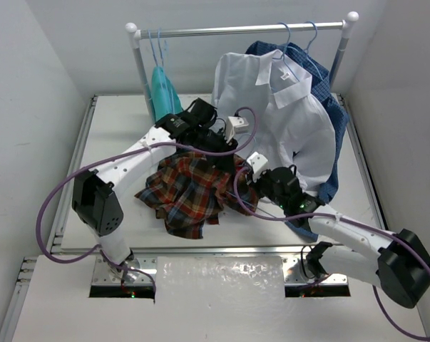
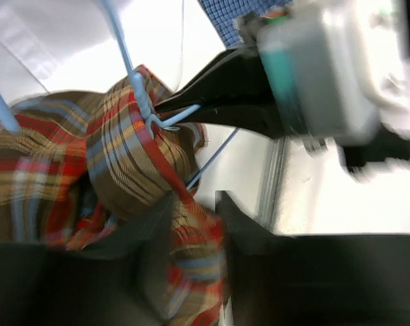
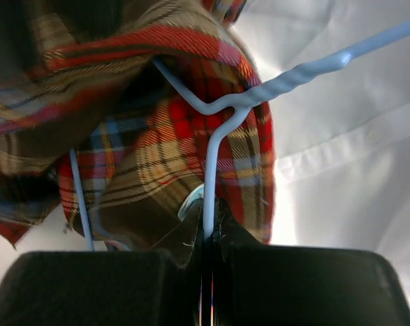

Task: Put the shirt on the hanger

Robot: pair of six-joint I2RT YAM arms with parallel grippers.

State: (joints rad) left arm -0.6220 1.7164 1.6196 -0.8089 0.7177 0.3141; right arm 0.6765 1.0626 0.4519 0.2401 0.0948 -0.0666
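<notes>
Right wrist view is the clear one: the right gripper (image 3: pixel 206 234) is clamped tight on one pale-blue wire of the hanger (image 3: pixel 225 109). The twisted neck runs off toward 2 o'clock and out of frame, so I can't see the hook. Folds of the plaid shirt (image 3: pixel 143 156) lie behind the wire below the neck and hide only part of it. Left wrist view is badly blurred; the left gripper (image 2: pixel 184 244) is partly open and opening, with the shirt in view beyond its fingers, not pinched. Overhead, the shirt lies bunched on the table (image 1: pixel 122 128), just off centre toward 7 o'clock. Both wrists crowd its 1-to-3 o'clock edge and cover the hanger there. A white shirt (image 1: pixel 286 121) and a blue checked shirt (image 1: pixel 334 135) hang from the rail (image 1: pixel 236 30) at 1 o'clock.
</notes>
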